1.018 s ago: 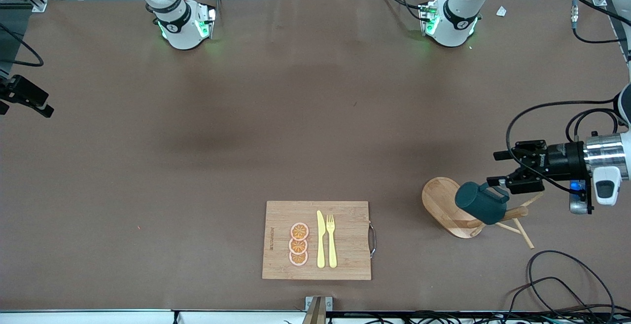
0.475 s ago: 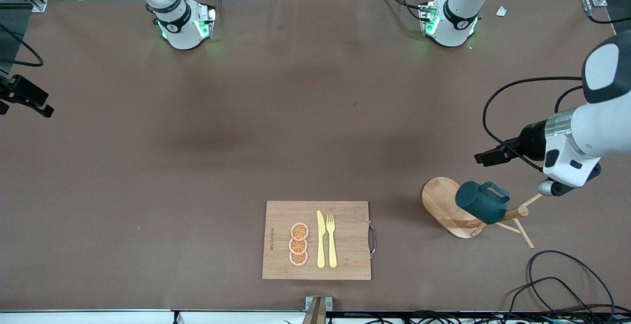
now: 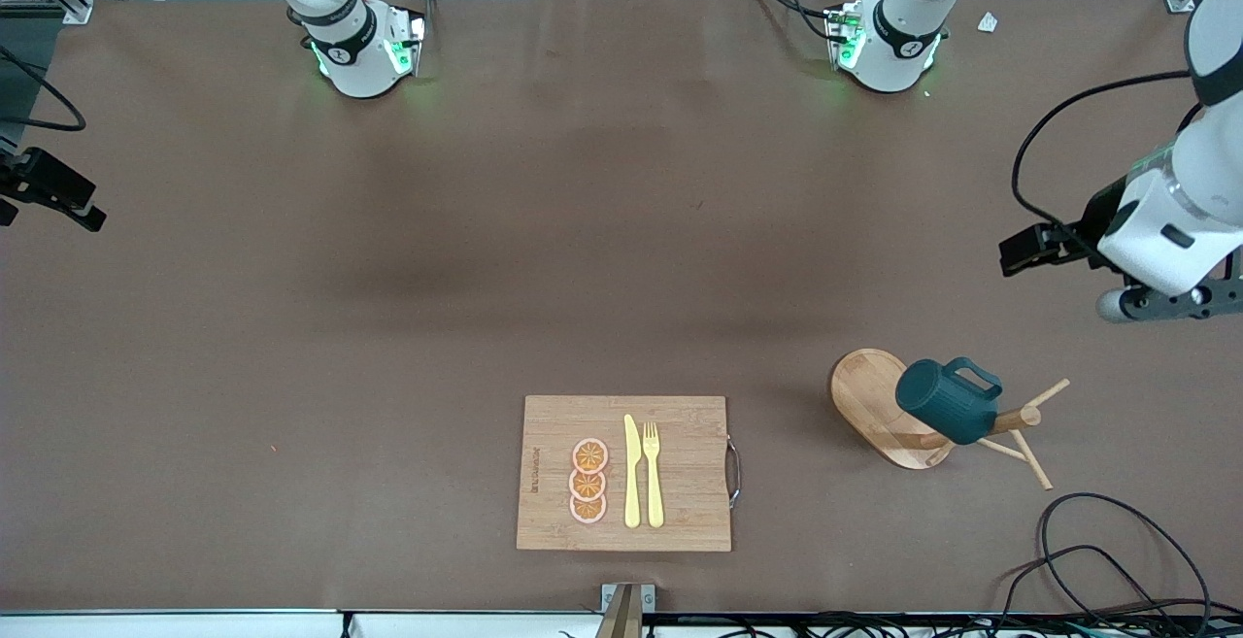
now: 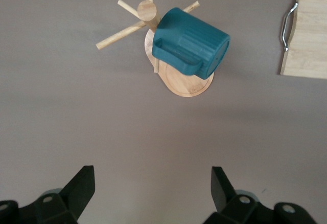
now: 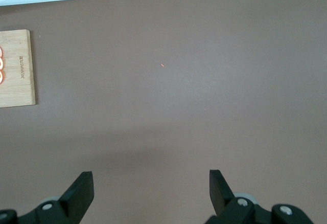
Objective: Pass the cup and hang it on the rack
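Bamboo cutting board (image 3: 623, 473) with orange slices (image 3: 588, 481), yellow knife (image 3: 631, 471) and fork (image 3: 653, 474) sits nearest the camera. Dark teal ribbed cup (image 3: 947, 401) hangs with its mouth over a peg of the light wooden mug rack (image 3: 879, 407), toward the left arm's end of the brown tabletop (image 3: 486, 259). Left hand (image 4: 152, 191) is empty, fingers spread wide, up over bare tabletop with cup and rack well apart below it. Right hand (image 5: 151, 191) is also wide and empty over bare tabletop, board edge in its view.
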{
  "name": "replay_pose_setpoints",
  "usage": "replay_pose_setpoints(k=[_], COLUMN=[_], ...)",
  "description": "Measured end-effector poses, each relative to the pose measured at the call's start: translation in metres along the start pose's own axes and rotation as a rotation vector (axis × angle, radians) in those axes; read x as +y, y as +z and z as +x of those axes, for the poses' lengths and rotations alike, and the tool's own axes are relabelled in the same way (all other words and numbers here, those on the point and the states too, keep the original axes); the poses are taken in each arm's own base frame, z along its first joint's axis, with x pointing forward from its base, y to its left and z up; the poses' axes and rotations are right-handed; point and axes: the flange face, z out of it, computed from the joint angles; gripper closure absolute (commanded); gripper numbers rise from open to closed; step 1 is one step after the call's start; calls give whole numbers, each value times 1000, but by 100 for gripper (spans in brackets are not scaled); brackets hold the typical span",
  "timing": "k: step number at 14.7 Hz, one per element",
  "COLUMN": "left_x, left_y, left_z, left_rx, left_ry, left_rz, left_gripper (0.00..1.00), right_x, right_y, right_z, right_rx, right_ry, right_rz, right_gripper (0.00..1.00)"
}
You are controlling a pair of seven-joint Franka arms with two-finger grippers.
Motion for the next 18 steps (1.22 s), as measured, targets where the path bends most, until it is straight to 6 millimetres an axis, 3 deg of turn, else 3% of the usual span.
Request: replay_pose_setpoints(k=[4, 7, 13, 18], left_x=[-4, -4, -11, -13], left_y=[-41, -56, -40, -34], left_z=[-30, -50, -81, -92], left_rx=[37, 22, -37, -24], left_ry=[90, 101, 112, 108], left_rz=[59, 61, 12, -7], left_gripper=[0, 0, 0, 0], right_x=[0, 0, 0, 0], right_y=[0, 0, 0, 0], right_z=[0, 0, 0, 0], right_rx=[0, 0, 0, 0], right_ry=[0, 0, 0, 0], right_rz=[0, 0, 0, 0], right_gripper=[0, 0, 0, 0])
